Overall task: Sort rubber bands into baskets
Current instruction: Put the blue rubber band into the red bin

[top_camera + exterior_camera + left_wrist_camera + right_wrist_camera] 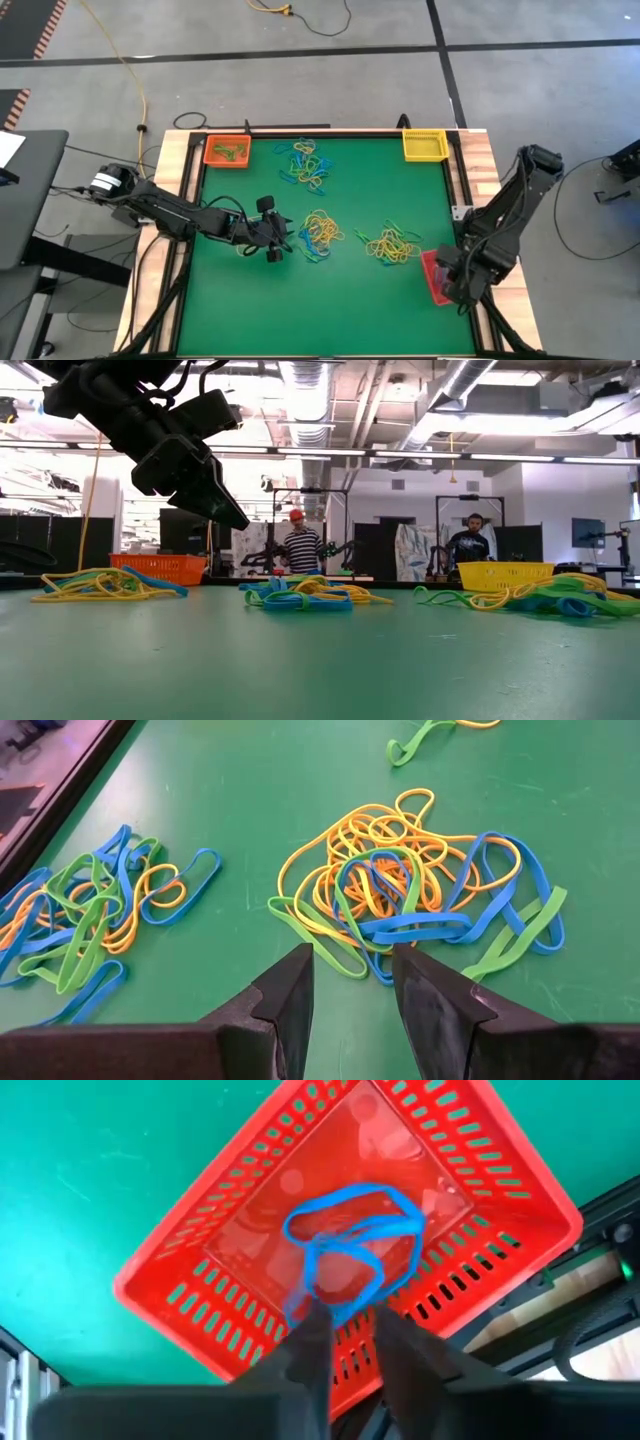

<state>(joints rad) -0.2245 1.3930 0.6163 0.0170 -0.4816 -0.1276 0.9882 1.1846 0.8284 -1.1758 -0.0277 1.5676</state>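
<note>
While three baskets sit at the table's (300, 320) edges — orange basket (227, 152) and yellow basket (424, 145) at the far corners, red basket (434, 276) at the right edge — four rubber-band piles (322, 234) lie mid-table. Right gripper (350, 1318) hangs narrowly parted over the red basket, blue bands (350, 1250) at its tips. Left gripper (352, 982) hovers part-open, empty, beside the middle pile.

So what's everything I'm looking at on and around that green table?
Red slotted plastic basket: one, table's right edge, blue bands inside.
Orange plastic basket: one, far left corner, holding green bands.
Yellow plastic basket: one, far right corner.
Rubber band piles: four, mixed yellow, blue, green; far pile, middle pile, right pile, left pile under the left arm.
Green table: one.
Yellow cable: one, on the floor.
People: two, in the room behind.
Left gripper: open, beside the middle pile.
Right gripper: open, above the red basket.
</note>
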